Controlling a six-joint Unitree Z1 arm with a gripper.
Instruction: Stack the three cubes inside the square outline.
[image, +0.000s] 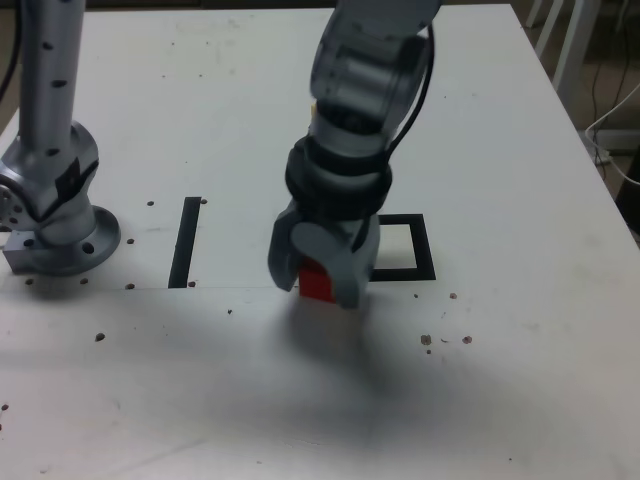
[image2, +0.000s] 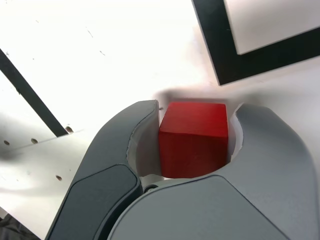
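Pincer (image: 318, 283) clamped tight on the red cube (image: 317, 284) (grey fingers pressed against two opposite faces), low over the white surface (image: 520, 380). Cube sits just outside the square outline (image: 424, 255), towards the exterior view's left of it; a straight black tape strip (image: 185, 242) lies further left

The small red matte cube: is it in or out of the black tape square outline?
Out. The small red matte cube sits clamped in the gripper, beside the black tape square outline.
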